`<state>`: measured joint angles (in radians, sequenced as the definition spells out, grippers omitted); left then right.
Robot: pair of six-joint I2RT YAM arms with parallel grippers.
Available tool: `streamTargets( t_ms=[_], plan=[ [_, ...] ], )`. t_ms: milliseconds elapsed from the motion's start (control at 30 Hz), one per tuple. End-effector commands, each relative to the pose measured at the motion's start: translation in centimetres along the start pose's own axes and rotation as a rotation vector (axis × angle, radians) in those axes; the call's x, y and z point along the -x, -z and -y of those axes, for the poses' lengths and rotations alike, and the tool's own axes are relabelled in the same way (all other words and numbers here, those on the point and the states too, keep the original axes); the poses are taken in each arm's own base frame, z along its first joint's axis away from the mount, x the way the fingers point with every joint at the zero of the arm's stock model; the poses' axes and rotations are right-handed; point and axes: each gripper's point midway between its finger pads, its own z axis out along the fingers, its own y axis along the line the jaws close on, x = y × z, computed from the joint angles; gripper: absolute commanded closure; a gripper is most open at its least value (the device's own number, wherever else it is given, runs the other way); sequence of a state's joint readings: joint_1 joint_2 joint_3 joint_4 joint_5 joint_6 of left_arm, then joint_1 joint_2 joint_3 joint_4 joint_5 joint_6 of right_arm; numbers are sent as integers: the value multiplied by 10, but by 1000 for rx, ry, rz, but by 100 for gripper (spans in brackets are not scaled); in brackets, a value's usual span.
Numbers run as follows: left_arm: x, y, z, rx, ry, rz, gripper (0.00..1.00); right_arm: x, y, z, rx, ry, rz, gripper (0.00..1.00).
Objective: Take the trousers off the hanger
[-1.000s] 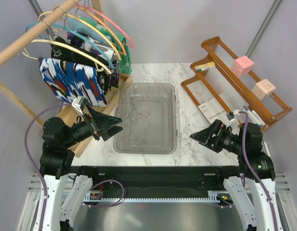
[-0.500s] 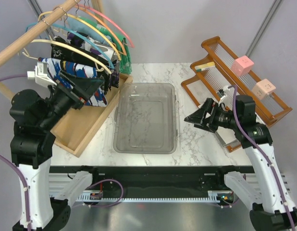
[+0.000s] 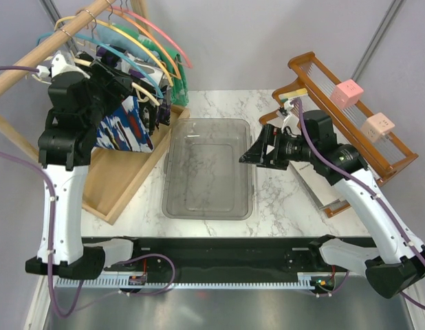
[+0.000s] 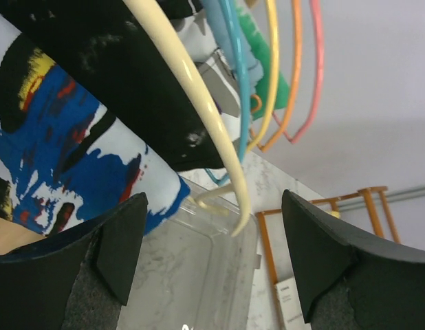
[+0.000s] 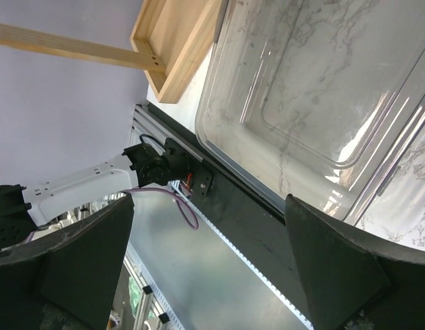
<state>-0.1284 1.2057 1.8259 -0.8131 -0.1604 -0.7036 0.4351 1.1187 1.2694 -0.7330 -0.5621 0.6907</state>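
Observation:
The trousers (image 3: 123, 130), printed in blue, white, red and black, hang from the cream hanger (image 3: 151, 97) on the rack at the far left. My left gripper (image 3: 123, 89) is raised to the rack, just above the trousers. In the left wrist view the left gripper (image 4: 216, 240) stands open. The hanger's curved end (image 4: 233, 185) hangs in line with the gap and touches neither finger. The trousers (image 4: 61, 158) lie by the left finger (image 4: 123, 240). My right gripper (image 3: 257, 155) is open and empty above the clear bin's right side; in the right wrist view it (image 5: 209, 268) holds nothing.
A clear plastic bin (image 3: 172, 148) sits mid-table. A wooden tray (image 3: 123, 185) lies under the rack. Several coloured hangers (image 3: 164, 41) and a black speckled garment (image 4: 116, 75) crowd the wooden rail (image 3: 20, 72). A brown wire rack (image 3: 336, 117) with pink cubes stands at the right.
My left arm has risen a little further at the hangers, and its jaws have narrowed slightly. My right arm has lifted and moved left toward the bin.

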Motion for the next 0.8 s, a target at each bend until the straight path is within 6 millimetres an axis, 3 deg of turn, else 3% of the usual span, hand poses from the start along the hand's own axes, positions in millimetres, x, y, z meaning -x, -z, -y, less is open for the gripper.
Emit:
streamTargets(
  t_ms=[0, 300, 467, 767],
  plan=[
    [26, -19, -9, 73, -41, 123, 16, 21, 10, -20, 29, 89, 85, 2],
    [17, -53, -4, 31, -15, 137, 26, 22, 16, -24, 33, 104, 95, 2],
    [16, -57, -2, 14, -22, 141, 40, 25, 15, -25, 27, 121, 89, 2],
    [18, -62, 1, -13, -45, 146, 56, 32, 9, -24, 23, 139, 82, 2]
  ],
)
